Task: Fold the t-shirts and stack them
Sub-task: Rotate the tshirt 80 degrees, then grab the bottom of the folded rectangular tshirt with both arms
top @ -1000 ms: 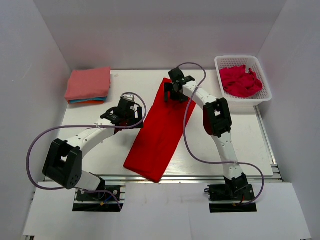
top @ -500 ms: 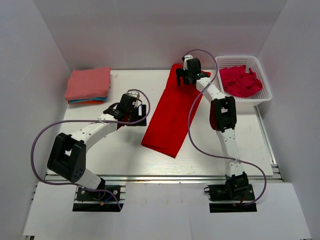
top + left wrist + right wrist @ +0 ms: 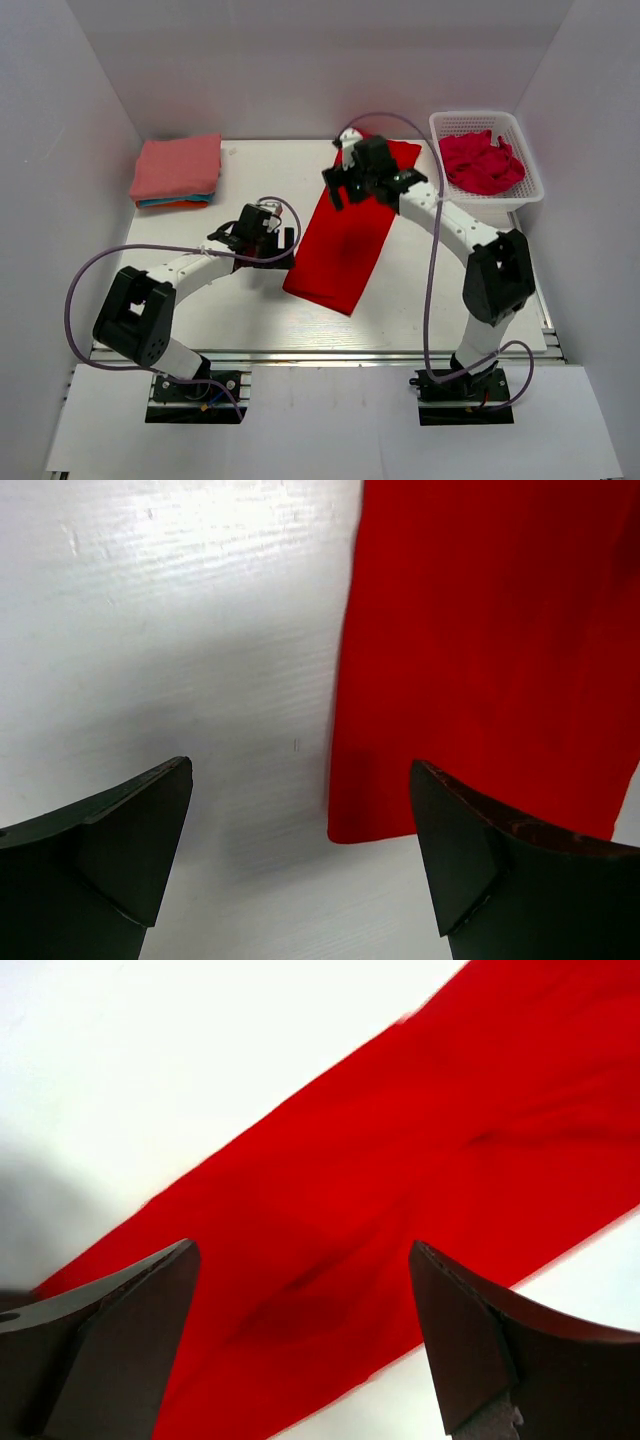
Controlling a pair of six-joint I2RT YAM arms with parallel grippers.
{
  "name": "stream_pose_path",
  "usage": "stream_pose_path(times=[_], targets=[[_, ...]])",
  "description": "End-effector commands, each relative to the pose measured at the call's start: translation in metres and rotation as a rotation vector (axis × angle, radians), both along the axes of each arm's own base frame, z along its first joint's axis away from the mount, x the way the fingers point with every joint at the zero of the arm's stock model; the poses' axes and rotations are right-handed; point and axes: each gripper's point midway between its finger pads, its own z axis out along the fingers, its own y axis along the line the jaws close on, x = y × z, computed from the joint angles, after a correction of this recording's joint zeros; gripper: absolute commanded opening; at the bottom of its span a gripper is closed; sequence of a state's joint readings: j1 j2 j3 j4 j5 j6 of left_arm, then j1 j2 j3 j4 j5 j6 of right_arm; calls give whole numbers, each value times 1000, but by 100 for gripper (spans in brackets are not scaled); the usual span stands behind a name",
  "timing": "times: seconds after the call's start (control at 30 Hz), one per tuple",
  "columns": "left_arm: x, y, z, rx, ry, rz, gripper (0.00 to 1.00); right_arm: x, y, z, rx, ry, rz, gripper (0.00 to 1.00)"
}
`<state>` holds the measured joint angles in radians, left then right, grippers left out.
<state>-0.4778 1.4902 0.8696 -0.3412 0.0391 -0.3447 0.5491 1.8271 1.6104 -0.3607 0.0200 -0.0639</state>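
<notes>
While left claw (image 3: 300,768) and right claw (image 3: 302,1250) gape empty, only overhead shows the folded stack (image 3: 177,166) (pink-topped).

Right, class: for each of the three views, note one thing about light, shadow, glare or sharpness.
Top external: soft, even light, with a dark shadow patch on the red t-shirt. Left wrist: glare on the table at the top, grey shadow lower down. Right wrist: the table is washed out to white and the red t-shirt's edges look blurred.

White table (image 3: 230,312) carries a folded red t-shirt (image 3: 345,245), a folded shirt stack (image 3: 178,168) and a white basket (image 3: 497,207)
</notes>
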Motion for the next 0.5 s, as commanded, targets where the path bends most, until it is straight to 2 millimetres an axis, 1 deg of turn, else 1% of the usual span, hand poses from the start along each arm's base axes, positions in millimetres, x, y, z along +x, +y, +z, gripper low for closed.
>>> stream_pose_path(times=[0.0,0.03,0.07,0.1,0.13,0.17,0.2,0.23,0.27,0.3,0.33,0.4,0.43,0.47], targets=[[-1,-9,9,-58,-39,-46,99,-67,-19,-67,-13,272,-90,91],[-1,-13,7,-74,-31,-62,99,-85,-17,-72,-2,327,-74,91],[-2,-18,2,-73,-24,-91,98,-98,-15,-73,56,393,-122,91],[-4,-24,-1,-79,-17,-109,98,-120,-20,-68,83,418,-114,91],[-7,-30,-2,-106,-7,-146,94,-143,-19,-81,102,495,-83,91],[-8,-35,-5,-124,-8,-172,91,-164,-18,-91,132,573,-98,91],[-10,-39,-11,-140,11,-190,89,-172,-17,-77,175,556,-80,91],[-17,-45,-15,-172,36,-220,87,-193,-13,-84,196,621,-48,91],[-18,-47,-19,-182,39,-228,82,-201,-14,-89,215,646,-64,91],[-17,-48,-21,-187,43,-220,80,-206,-14,-94,213,663,-61,91],[-24,-48,-31,-188,78,-228,76,-221,-15,-106,213,721,-52,91],[-28,-46,-35,-179,101,-226,71,-229,-12,-116,210,766,-57,91],[-30,-45,-37,-175,111,-225,71,-241,-13,-125,203,810,-58,91],[-31,-44,-38,-172,119,-224,69,-242,-11,-129,204,816,-56,89]])
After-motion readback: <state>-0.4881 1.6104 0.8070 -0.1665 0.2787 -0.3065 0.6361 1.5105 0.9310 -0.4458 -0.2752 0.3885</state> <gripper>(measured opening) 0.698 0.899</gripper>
